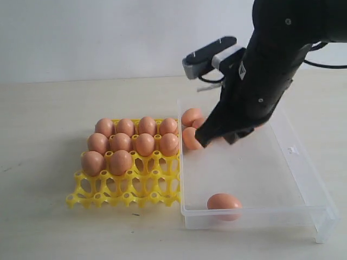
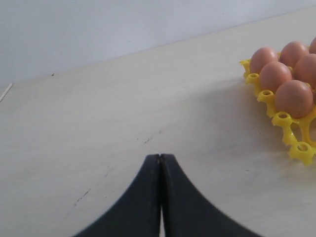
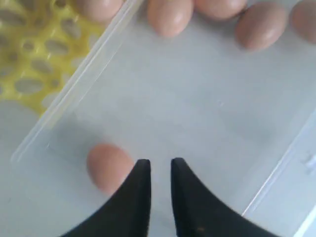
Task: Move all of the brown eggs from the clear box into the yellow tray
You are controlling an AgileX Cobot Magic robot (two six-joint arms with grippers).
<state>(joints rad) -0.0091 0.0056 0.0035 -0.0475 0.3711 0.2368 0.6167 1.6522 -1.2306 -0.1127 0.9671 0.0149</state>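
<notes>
Right gripper [image 3: 155, 165]: hanging over the clear box [image 1: 303, 181], jaws parted by only a thin slit, nothing between them. Left gripper [image 2: 160, 158]: pinched shut, parked over bare table [image 2: 98, 123], well apart from the work. Ten brown eggs [image 1: 145, 144] already seated in the yellow tray [image 1: 124, 196], filling the two far rows and half of the third. More waiting in the box: a bunch [image 1: 191, 138] in the far corner on the tray side, partly hidden by the arm, plus a lone egg [image 1: 224, 202] against the near wall. Likely trouble: descending with so narrow a gap, striking an egg's crown instead of straddling it, and sending it rolling across the slick floor. Also possible: nudging a neighbour in the tight bunch, losing a smooth shell from the pads mid-lift, or clipping the low box wall or a tray post on the way over.
</notes>
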